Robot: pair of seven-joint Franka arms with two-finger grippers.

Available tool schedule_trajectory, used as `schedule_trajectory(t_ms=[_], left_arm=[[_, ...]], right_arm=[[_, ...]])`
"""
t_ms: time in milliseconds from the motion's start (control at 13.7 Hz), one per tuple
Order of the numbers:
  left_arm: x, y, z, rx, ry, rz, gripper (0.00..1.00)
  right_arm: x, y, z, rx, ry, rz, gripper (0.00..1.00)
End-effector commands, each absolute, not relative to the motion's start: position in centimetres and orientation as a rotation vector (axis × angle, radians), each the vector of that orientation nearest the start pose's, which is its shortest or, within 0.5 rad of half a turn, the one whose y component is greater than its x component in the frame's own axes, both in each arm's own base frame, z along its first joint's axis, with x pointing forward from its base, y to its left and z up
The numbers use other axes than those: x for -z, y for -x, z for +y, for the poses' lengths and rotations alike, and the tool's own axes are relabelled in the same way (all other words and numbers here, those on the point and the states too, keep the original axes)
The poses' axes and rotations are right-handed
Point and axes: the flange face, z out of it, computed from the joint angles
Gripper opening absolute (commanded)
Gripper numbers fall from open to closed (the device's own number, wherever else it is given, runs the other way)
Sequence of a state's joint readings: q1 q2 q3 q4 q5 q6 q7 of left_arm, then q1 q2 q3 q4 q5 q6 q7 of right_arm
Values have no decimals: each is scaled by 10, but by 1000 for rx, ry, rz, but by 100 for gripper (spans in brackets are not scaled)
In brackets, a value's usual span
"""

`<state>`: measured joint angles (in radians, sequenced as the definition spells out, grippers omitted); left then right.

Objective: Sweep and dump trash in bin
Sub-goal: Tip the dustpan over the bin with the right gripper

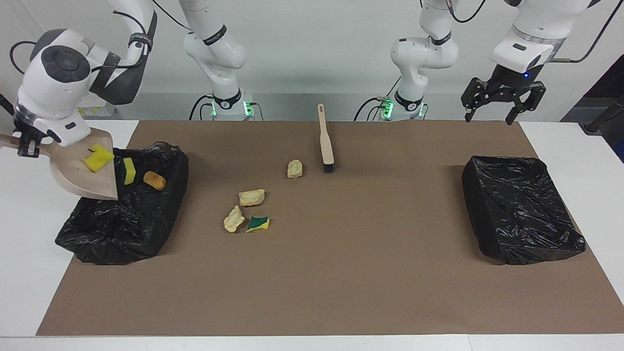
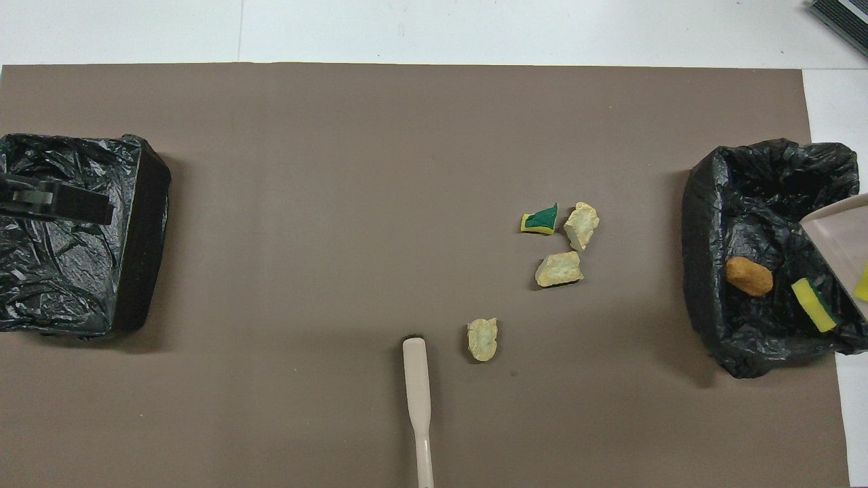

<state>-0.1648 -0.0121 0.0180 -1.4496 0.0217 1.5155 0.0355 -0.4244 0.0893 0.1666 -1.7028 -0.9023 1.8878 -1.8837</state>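
right gripper (image 1: 25, 146): clamped on dustpan (image 1: 78, 170) handle, tilted over bin (image 1: 122, 229)
left gripper (image 1: 497, 105): wide open, empty, waiting
risk: yellow sponge (image 1: 99, 158) clings to the pan, could miss the bin

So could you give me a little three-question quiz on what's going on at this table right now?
1. True or false: the orange chunk still lies on the dustpan.
2. How many trash chunks lie on the brown mat outside both bins? A) two B) four C) six
3. Fill in: the right hand holds the dustpan tilted over the ____ at the right arm's end of the table.

Key
1. False: it lies in the bin, beside a yellow-and-green chunk; one yellow chunk is on the pan.
2. B: three beige and one green-and-yellow, beside the brush.
3. bin. The left hand hangs open and empty.
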Motion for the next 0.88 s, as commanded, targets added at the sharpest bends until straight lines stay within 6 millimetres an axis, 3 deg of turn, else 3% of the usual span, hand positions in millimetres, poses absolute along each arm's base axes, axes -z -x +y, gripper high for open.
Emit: schedule_trajectory(t_ms=[0,146,586,805], left_arm=[[-688,-533,-77,107,3099,293,100],[-688,-533,-77,108,3099,293,100],[-687,-533,-77,105,3099,293,100],[-687,-533,-77,105,3099,293,100]], right_arm=[[-555,-542,-178,940,-1452,1918,0],[-550,-531,-160,943,-1432,1874,0],[-576,-524,-168,998,-1372,1810,0],[-581,-527,-161,944,-1396,1822,0]])
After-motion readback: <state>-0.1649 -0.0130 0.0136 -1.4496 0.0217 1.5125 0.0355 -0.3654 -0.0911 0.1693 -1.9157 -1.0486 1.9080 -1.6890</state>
